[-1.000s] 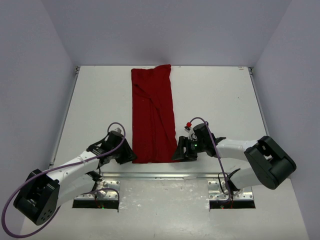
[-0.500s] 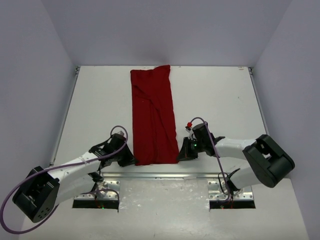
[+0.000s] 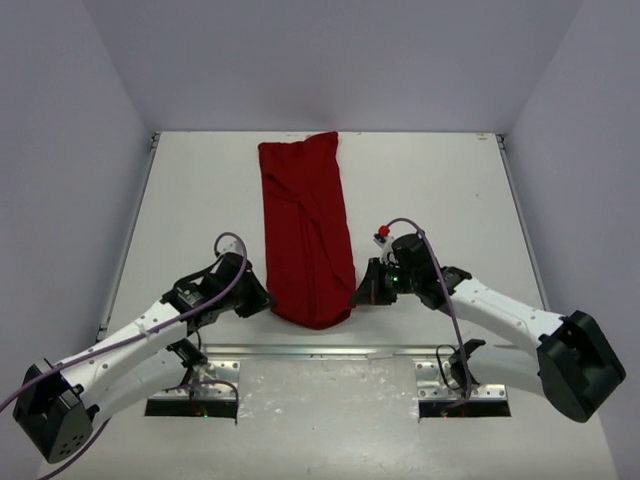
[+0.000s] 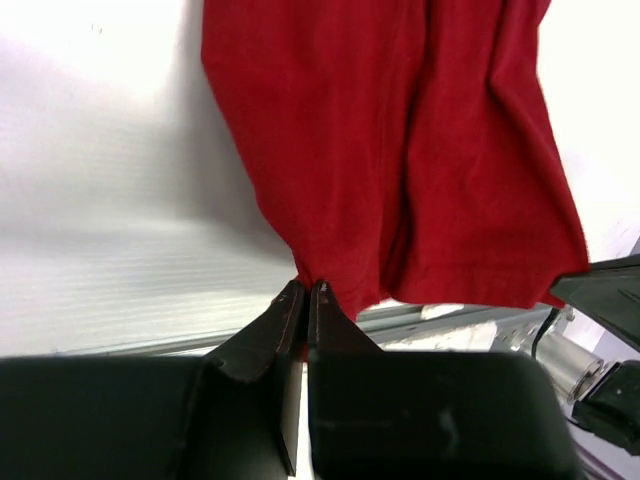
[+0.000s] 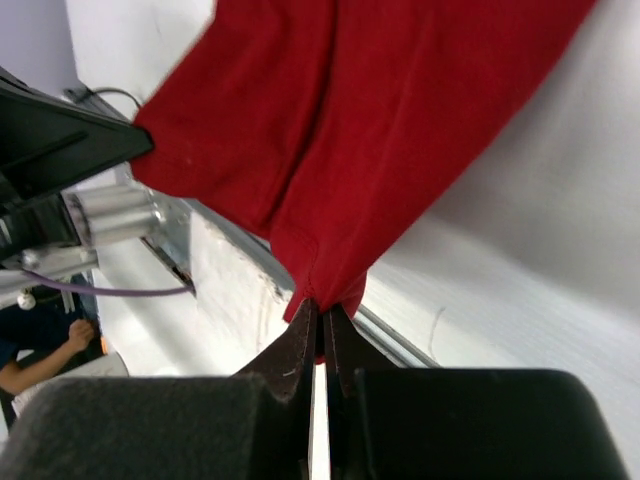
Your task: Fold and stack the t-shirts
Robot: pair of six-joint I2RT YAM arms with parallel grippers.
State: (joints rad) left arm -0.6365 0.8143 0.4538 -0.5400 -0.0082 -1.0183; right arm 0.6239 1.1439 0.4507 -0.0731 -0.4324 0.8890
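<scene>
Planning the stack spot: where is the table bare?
Bare table lies left of the t-shirt, out to the left edge, and right of it, out to the right edge. The near edge is crowded: the left pincer and right pincer each pinch a near shirt corner.

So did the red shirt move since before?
Yes. The near corners of the t-shirt have moved closer together, pinched in the left gripper and right gripper; the hem now sags between them.
</scene>
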